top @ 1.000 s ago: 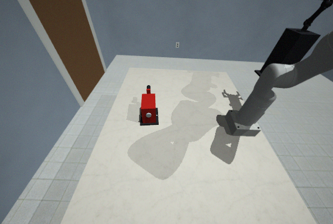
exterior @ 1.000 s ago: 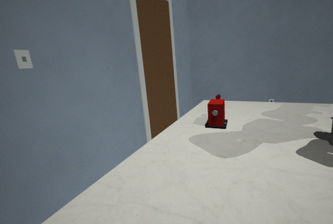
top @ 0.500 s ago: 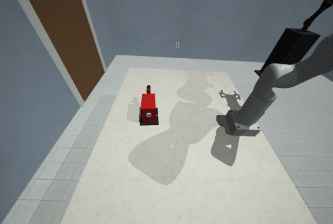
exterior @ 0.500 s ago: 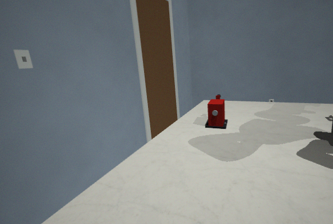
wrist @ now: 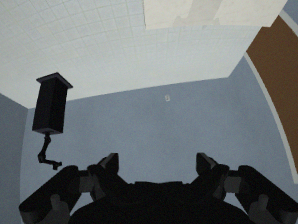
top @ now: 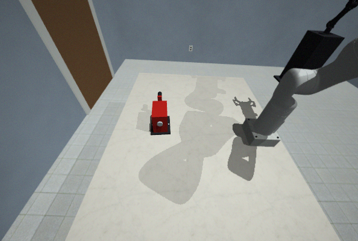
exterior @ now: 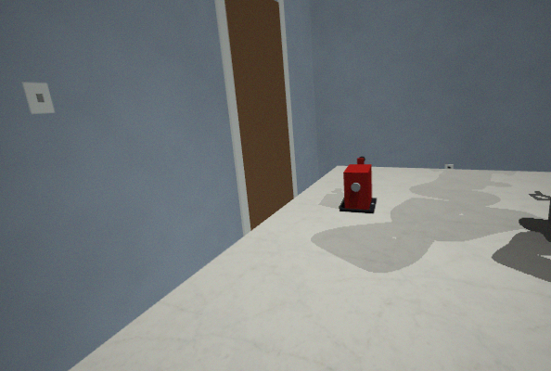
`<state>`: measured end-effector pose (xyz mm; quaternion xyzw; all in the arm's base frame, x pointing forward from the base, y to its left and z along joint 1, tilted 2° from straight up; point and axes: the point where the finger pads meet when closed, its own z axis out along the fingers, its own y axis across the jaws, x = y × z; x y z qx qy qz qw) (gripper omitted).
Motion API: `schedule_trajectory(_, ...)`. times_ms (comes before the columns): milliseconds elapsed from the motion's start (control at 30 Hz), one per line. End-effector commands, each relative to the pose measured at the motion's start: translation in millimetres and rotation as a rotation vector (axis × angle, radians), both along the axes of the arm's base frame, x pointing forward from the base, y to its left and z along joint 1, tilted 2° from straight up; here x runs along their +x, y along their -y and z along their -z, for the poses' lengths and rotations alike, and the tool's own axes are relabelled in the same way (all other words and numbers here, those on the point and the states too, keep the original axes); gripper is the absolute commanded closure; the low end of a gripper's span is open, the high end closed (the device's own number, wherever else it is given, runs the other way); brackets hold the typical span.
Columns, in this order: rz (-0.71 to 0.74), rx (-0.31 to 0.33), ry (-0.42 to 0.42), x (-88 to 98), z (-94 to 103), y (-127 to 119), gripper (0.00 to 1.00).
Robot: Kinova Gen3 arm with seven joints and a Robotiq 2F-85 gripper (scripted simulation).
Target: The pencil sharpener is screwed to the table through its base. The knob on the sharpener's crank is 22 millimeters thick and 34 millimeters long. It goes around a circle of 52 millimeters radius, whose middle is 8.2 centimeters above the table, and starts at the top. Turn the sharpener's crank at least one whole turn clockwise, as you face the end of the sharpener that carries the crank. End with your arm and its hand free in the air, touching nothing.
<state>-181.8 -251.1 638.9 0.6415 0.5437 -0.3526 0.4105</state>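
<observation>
Toward the left half of the pale marble-look table [top: 211,213] stands the red box-shaped pencil sharpener [top: 159,114] on its dark base plate, its small dark crank knob [top: 160,94] upright at the far end, at the top of its circle. The black two-finger gripper [wrist: 157,171] is spread wide and holds nothing; the wrist view looks toward the wall and floor, well apart from the sharpener. The likely trouble is the approach: the crank sits on the far end, side-on to the grey arm [top: 280,105], so reaching around could knock the red body or push the knob the wrong way (anticlockwise would not count). Room is generous between arm and sharpener, though the sharpener sits fairly near the table's left edge.
</observation>
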Motion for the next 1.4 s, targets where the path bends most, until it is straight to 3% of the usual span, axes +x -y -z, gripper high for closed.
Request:
schedule_trajectory(0,-0.040,-0.013,-0.054,14.7,-9.8,-2,0.00)
schedule_trajectory(200,-0.041,-0.012,-0.052,14.9,-8.8,-2,0.00)
schedule_trajectory(233,-0.074,-0.028,-0.097,28.8,-18.5,-3,0.00)
schedule_trajectory(533,-0.075,-0.027,-0.095,29.0,-17.4,-3,0.00)
schedule_trajectory(567,-0.108,-0.043,-0.141,43.5,-26.9,-5,0.00)
schedule_trajectory(767,-0.109,-0.042,-0.139,43.7,-25.8,-5,0.00)
schedule_trajectory(800,-0.143,-0.058,-0.187,58.9,-34.9,-6,0.00)
schedule_trajectory(1100,-0.143,-0.057,-0.185,59.0,-33.8,-6,0.00)
schedule_trajectory(1133,-0.177,-0.073,-0.235,74.9,-42.6,-8,0.00)
schedule_trajectory(1333,-0.174,-0.073,-0.231,73.3,-41.5,-9,0.00)
schedule_trajectory(1367,-0.212,-0.088,-0.283,91.5,-49.8,-10,0.00)
